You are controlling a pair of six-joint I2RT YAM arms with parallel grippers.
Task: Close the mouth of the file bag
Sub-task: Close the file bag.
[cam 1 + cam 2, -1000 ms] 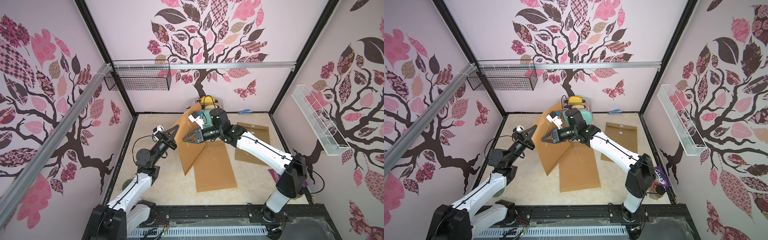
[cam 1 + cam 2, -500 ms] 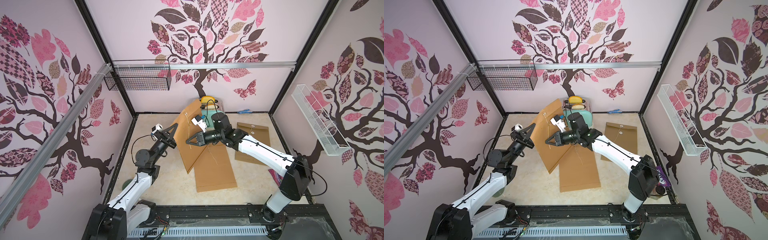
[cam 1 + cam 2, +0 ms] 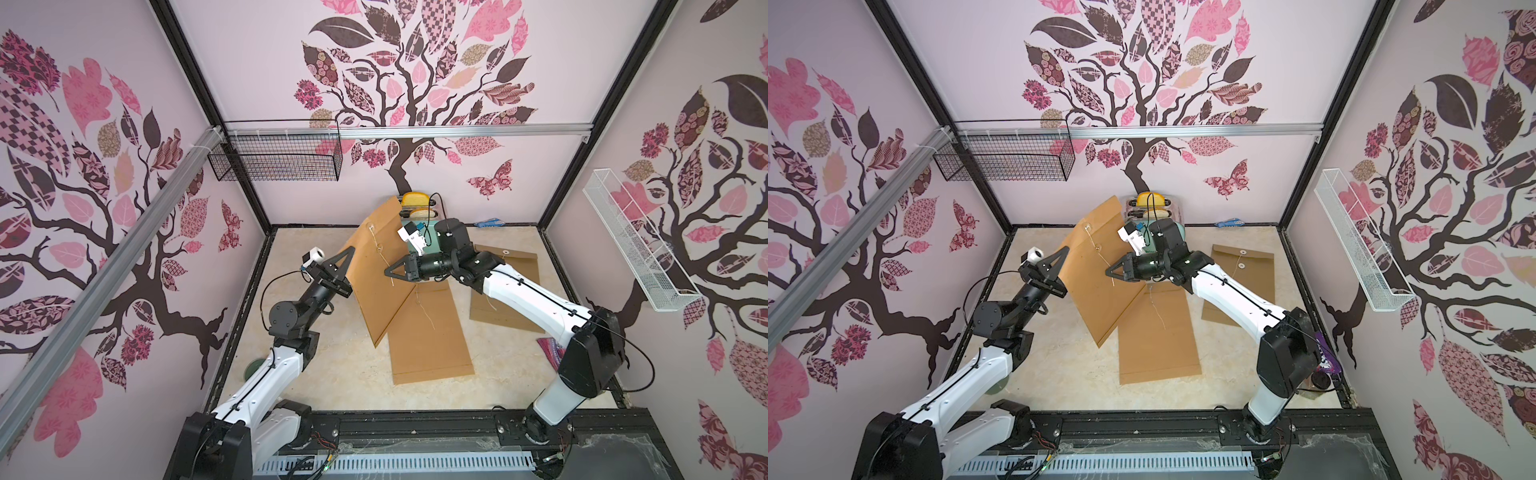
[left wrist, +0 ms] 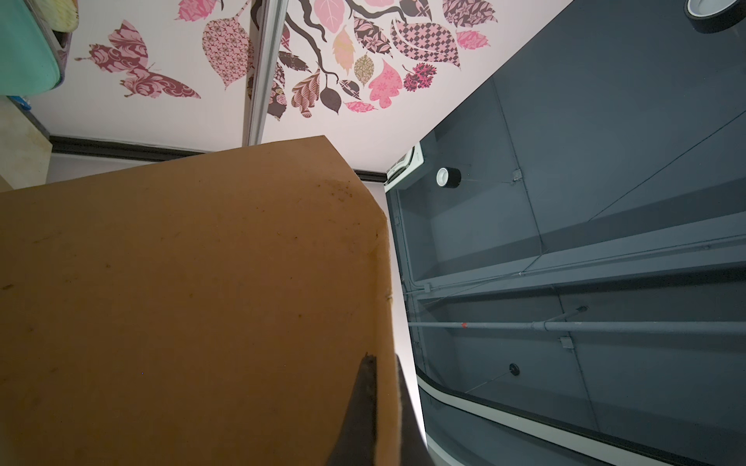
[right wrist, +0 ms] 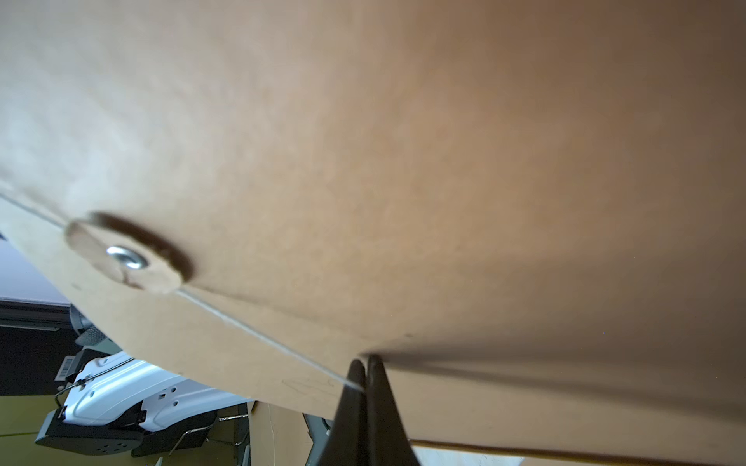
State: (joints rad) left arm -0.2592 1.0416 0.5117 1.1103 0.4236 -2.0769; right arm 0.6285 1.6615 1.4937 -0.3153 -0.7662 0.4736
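Above table centre, toward 12 o'clock — tan kraft-paper file bag (image 3: pixel 374 286) held tilted | left gripper (image 3: pixel 350 250) pinching its 9 o'clock edge | right gripper (image 3: pixel 387 272) clamped on thin string (image 5: pixel 258 335) | wrap around cardboard button (image 5: pixel 127 256) likely unfinished — mouth unsecured

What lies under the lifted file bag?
Under the lifted file bag a second file bag lies flat on the table. One upper corner of it is covered; anything else beneath is hidden.
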